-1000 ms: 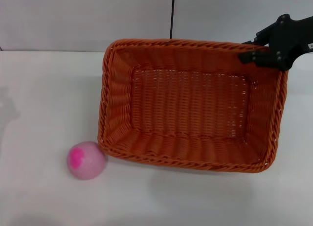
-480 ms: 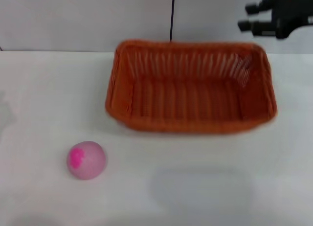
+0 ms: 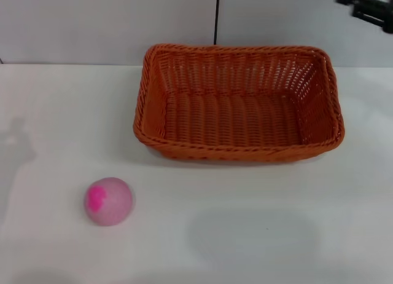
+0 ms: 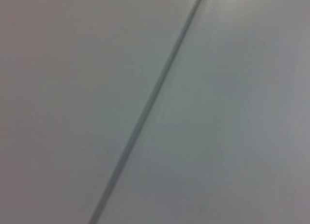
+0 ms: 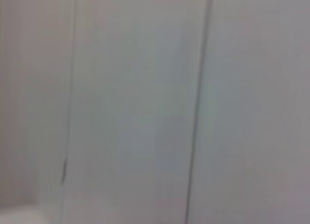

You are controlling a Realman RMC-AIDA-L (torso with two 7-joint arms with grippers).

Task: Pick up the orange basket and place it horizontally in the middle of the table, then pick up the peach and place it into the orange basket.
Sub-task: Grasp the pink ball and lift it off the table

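Observation:
The orange basket [image 3: 238,106] rests flat on the white table [image 3: 258,235], its long side running left to right, at the back centre, open side up and with nothing in it. The peach [image 3: 108,201], pale pink with a magenta patch, lies on the table to the front left of the basket, apart from it. My right gripper [image 3: 362,6] hangs high at the far right corner, above and behind the basket's right end, open and holding nothing. The left gripper is out of view. Both wrist views show only a pale wall.
A pale wall with a dark vertical seam [image 3: 217,16] rises right behind the basket. A faint shadow falls on the table's left edge [image 3: 15,149].
The right gripper let go of the basket's far right corner and rose up and to the right. The basket dropped from a tilt to lie flat. The peach has not moved.

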